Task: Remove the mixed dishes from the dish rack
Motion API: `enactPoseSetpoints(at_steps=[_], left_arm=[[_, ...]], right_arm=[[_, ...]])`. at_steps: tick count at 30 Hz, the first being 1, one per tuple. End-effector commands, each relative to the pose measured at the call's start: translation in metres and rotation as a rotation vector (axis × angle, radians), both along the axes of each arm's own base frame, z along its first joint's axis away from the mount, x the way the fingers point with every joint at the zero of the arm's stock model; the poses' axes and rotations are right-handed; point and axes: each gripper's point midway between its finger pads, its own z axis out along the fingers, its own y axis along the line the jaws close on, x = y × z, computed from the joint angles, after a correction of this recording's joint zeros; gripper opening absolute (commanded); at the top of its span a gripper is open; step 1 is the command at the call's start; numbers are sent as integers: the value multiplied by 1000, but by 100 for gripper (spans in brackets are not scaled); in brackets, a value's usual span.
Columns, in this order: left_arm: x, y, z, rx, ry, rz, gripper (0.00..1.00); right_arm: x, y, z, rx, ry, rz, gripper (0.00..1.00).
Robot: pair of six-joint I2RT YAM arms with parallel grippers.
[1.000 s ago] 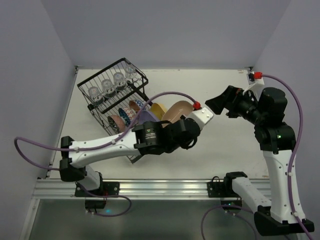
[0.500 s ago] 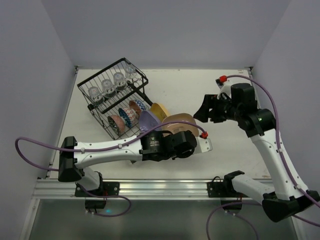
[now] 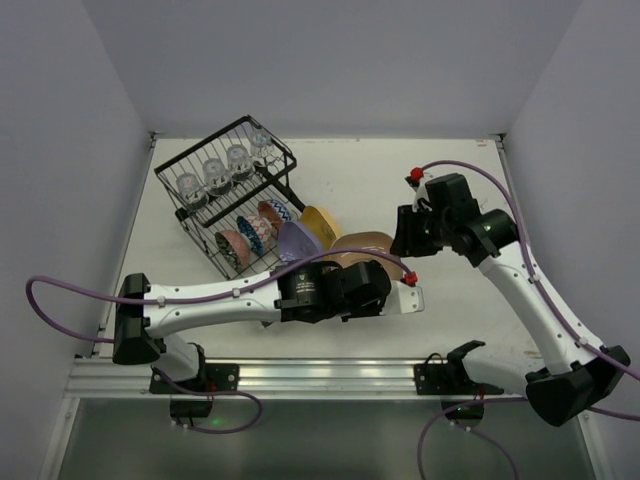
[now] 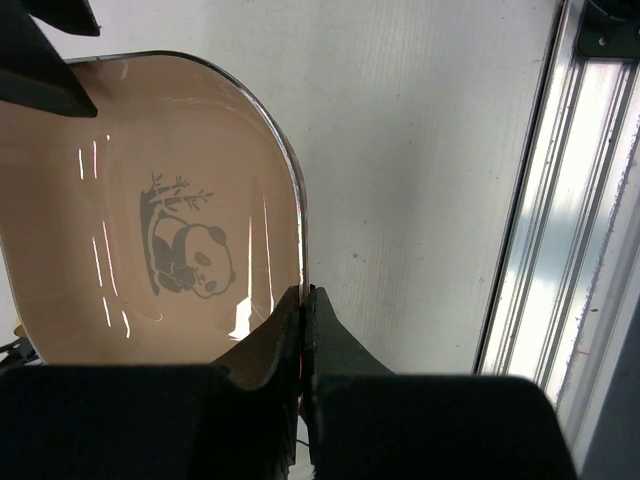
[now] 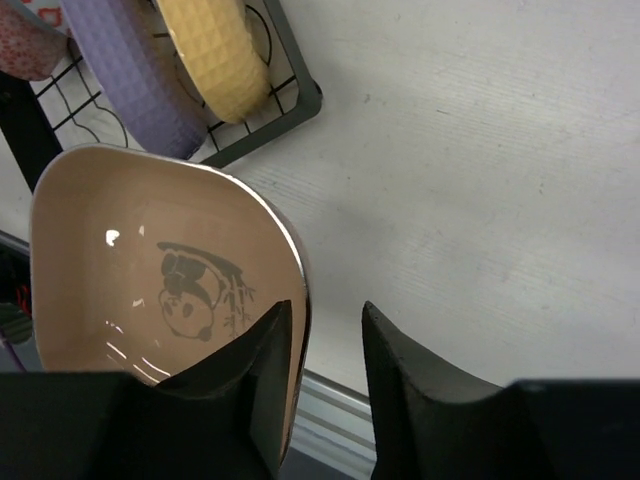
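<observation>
Tan plate hangs just outside the dish rack, pinched at its rim by the clenched left gripper, seemingly so the right gripper, fingers apart astride the far edge, can take it

Right of the dish rack, on the far side, the counter is wide open, plenty of room to swing through. Off the rack's near-right corner it's tight: the tan plate hangs there, and the right gripper has a finger either side of its rim. The left arm lies across the counter along the rack's near side, blocking that lane. The purple plate and yellow plate jut from the rack's near-right end.
</observation>
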Motion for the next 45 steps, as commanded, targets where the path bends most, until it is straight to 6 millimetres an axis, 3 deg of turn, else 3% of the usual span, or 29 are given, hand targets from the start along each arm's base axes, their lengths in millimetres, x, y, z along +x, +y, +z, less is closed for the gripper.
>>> enactPoseSetpoints(at_steps=[1,3,4,6,9,12,13,16,17,18,23,24,29,30,33,37,41,45], left_arm=[[5,-4,14,-46,-55,-18,0],[7,-3,14,-47,-65,-11,0],[8,-2,14,-49,-72,-2,0],[14,-1,13,-54,-82,18,0],[31,6,16,-79,-69,87,0],[48,15,16,-102,-49,153,2],[56,19,19,-114,-65,194,20],[67,25,27,-153,-77,250,48],[73,29,29,-171,-76,289,83],[77,33,29,-178,-85,314,100],[95,68,52,-314,-118,575,100],[101,87,59,-337,-160,671,100],[121,126,73,-501,-108,944,100],[123,133,75,-518,-103,986,100],[127,141,81,-602,-74,1081,100],[129,152,86,-725,-39,1229,100],[128,160,77,-775,-9,1339,100],[126,168,72,-820,7,1420,100]], right_arm=[[1,-11,-13,-79,24,-40,35],[0,-8,-18,-75,40,-24,31],[1,-6,-20,-68,43,-19,20],[0,-3,-23,-57,49,-13,16],[1,-2,-25,-54,51,-13,0],[7,-1,-22,-41,27,-32,0],[13,-1,-20,-37,10,-52,0],[27,-1,-21,-33,-6,-100,0],[31,-1,-23,-30,-7,-116,0],[38,-6,-24,-26,-7,-146,0],[79,-39,-35,-3,-12,-351,0],[91,-57,-37,-1,-26,-464,0],[128,-96,-46,35,-121,-805,0],[134,-112,-48,46,-156,-968,0],[148,-125,-63,99,-162,-1180,0],[151,-128,-94,188,-40,-1407,0],[148,-126,-122,262,66,-1603,0],[140,-130,-155,185,150,-1726,0]])
